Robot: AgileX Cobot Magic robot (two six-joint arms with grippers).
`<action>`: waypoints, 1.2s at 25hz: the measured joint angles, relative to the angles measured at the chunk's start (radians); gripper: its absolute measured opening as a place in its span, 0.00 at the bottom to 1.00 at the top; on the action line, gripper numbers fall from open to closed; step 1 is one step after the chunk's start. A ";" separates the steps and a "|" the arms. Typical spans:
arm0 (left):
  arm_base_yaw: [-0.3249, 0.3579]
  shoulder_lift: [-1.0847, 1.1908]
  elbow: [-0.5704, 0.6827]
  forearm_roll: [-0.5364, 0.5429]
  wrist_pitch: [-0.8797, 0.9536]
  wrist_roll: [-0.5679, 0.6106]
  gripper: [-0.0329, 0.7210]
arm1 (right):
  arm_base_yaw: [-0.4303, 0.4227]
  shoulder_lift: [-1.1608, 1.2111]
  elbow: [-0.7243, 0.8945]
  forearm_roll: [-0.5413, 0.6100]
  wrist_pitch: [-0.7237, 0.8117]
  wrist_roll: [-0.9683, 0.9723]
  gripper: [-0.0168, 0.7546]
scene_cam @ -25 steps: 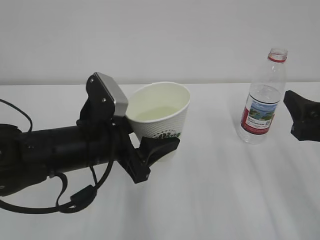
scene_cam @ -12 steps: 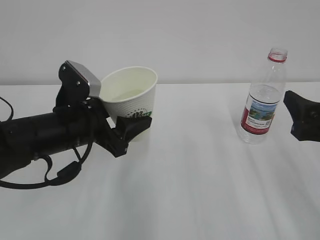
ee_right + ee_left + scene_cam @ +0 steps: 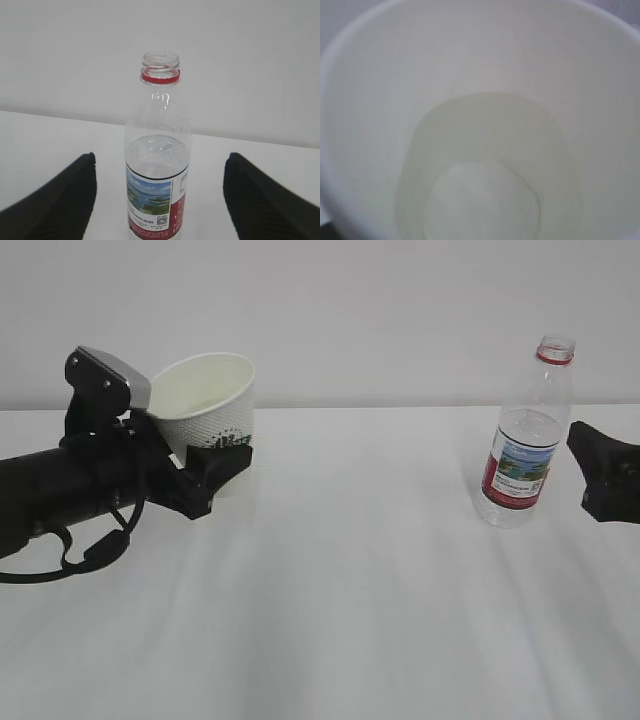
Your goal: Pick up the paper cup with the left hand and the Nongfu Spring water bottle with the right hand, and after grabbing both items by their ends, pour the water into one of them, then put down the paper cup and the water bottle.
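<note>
While the left hand (image 3: 205,475) is gripping the tilted paper cup (image 3: 210,410) at left of frame, the right hand (image 3: 600,472) is sitting wide open, empty, beside the bottle (image 3: 525,435).

Uncapped Nongfu Spring water bottle (image 3: 159,165) upright on white table (image 3: 45,145), between spread tool (image 3: 159,200) fingers (image 3: 55,200), untouched.

Paper cup (image 3: 208,410): white, embossed texture, green logo, cream interior; water bottle (image 3: 523,440): clear, red neck ring, red label with blue-green landscape; tabletop (image 3: 360,620): white.
</note>
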 joint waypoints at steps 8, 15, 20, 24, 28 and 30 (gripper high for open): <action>0.114 0.000 0.000 -0.006 -0.001 0.000 0.70 | 0.000 0.000 0.000 0.000 0.000 0.000 0.79; 0.181 0.000 0.000 -0.013 -0.002 0.000 0.70 | 0.000 0.000 0.000 0.000 0.002 0.000 0.79; 0.214 0.000 0.000 -0.051 -0.006 0.000 0.70 | 0.000 0.000 0.000 0.000 0.002 0.000 0.79; 0.246 0.000 0.000 -0.076 -0.006 0.002 0.70 | 0.000 0.000 0.000 0.000 0.004 0.000 0.79; 0.286 0.000 0.000 -0.089 -0.006 0.002 0.70 | 0.000 0.000 0.000 0.000 0.004 0.000 0.79; 0.308 0.000 0.000 -0.091 -0.006 0.002 0.70 | 0.000 0.000 0.000 0.000 0.004 0.000 0.79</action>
